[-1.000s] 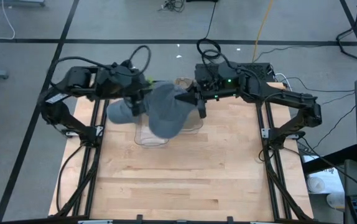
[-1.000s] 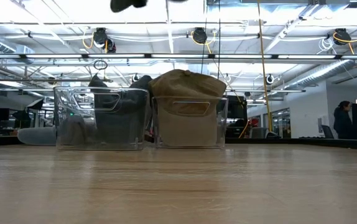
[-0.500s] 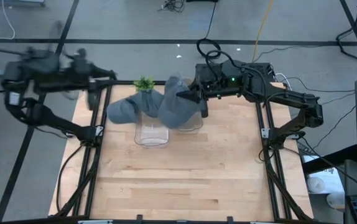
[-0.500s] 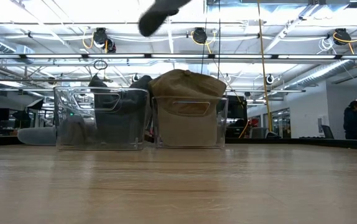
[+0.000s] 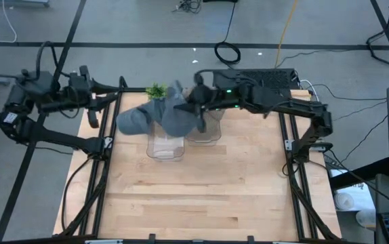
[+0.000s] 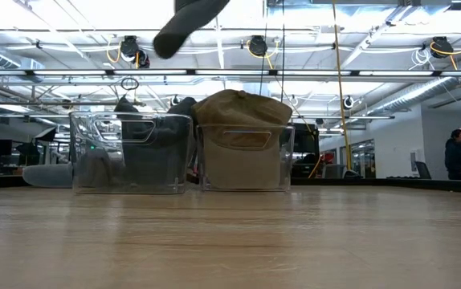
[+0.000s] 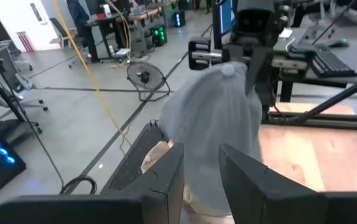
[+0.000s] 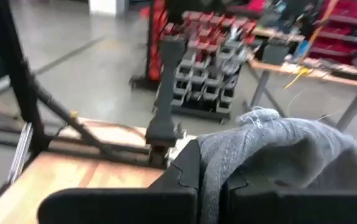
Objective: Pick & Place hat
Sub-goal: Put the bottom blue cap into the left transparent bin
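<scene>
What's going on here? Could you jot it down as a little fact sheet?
Held item: grey hat, hanging above the bins
Holder: right hand, shut on the hat
Left hand: open, empty, pulled back at the table's left edge
Left clear bin: dark hats inside
Right clear bin: tan hat on top
Surface: wooden table

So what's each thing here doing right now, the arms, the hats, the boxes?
Right gripper: shut on grey hat, above the bins.
Grey hat: hanging in the air.
Left gripper: open, empty, off the table's edge.
Left clear bin: holds dark hats.
Right clear bin: holds a tan hat.
</scene>
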`<state>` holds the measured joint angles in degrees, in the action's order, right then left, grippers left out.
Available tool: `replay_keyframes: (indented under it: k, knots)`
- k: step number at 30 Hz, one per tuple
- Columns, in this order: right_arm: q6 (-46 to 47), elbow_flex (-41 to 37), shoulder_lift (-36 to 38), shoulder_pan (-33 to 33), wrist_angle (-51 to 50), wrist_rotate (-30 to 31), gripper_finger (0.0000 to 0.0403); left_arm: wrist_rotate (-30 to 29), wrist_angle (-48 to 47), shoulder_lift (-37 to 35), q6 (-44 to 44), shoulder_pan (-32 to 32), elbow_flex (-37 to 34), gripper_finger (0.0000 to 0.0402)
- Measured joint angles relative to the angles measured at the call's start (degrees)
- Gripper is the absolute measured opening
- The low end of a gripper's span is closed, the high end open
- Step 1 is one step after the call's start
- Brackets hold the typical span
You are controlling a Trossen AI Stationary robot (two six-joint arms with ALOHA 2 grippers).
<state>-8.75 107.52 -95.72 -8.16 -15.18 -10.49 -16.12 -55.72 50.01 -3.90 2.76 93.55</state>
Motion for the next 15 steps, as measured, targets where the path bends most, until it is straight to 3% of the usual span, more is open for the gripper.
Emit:
replay_keyframes:
  k: [8, 15]
  knots:
    - [-8.5, 18.4, -12.2, 0.1, -16.3, 4.7, 0.0000, 1.3, 9.2, -6.0, 3.9, 0.0, -12.7, 0.0108]
    - [-10.3, 20.3, -15.7, 0.5, -14.8, 6.3, 0.0000, 4.7, 10.5, -8.6, 4.4, 0.0, -17.8, 0.0108]
